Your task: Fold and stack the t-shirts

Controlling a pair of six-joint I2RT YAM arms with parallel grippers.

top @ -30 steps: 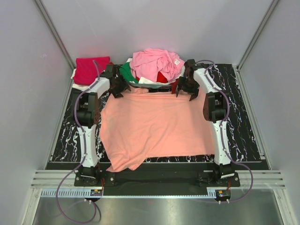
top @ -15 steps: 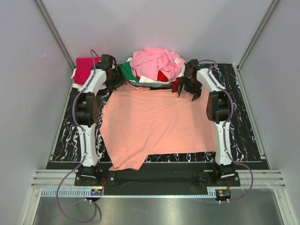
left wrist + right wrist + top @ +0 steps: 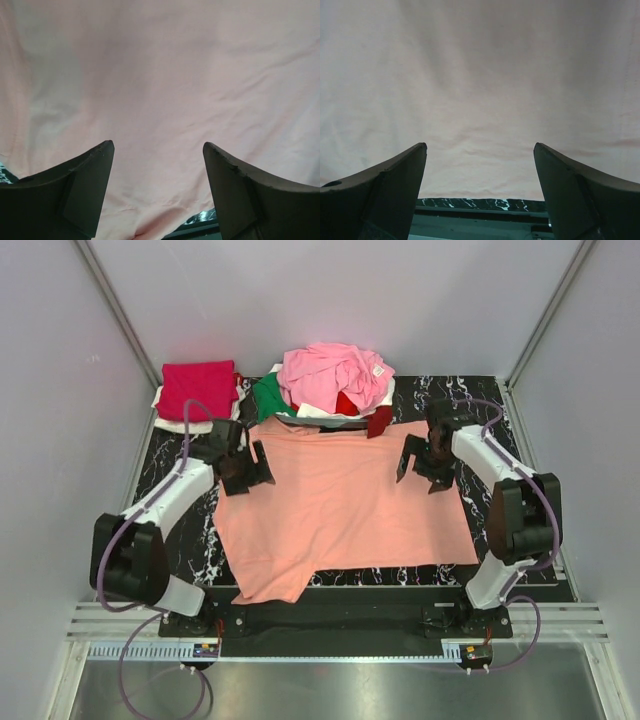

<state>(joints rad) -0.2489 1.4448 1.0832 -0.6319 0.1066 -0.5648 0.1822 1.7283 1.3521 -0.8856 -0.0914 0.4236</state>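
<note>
While the salmon-orange t-shirt is seen from above spread unfolded on the mat, the crimson shirt lies folded and a heap is left unsorted. By the left wrist view, the left end effector is shown wide and empty over that cloth. By the right wrist view, the right end effector is shown likewise.

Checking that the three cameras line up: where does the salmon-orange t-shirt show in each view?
Top external: salmon-orange t-shirt spread flat across the middle of the marble-patterned mat.
Left wrist: the shirt fills almost the whole frame; mat only as slivers at the bottom edge.
Right wrist: the shirt fills all but the bottom.
Shared landmark: the mat, a strip under the shirt's edge in the right wrist view.
</note>
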